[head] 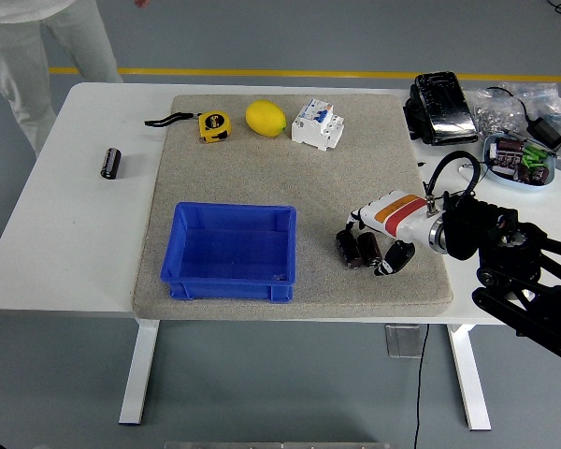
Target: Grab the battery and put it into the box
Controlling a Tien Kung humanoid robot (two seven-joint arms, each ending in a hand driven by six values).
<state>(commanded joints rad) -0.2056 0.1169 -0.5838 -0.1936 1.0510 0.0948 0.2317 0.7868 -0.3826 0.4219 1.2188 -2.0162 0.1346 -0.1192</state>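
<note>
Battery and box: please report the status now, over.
Right hand at the batteries, grasp not confirmed. Left hand not in view. Blue box empty, path across the mat unobstructed.

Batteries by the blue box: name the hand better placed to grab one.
Right. The right hand is already at the batteries on the mat, beside the blue box. No left hand is in view.
</note>
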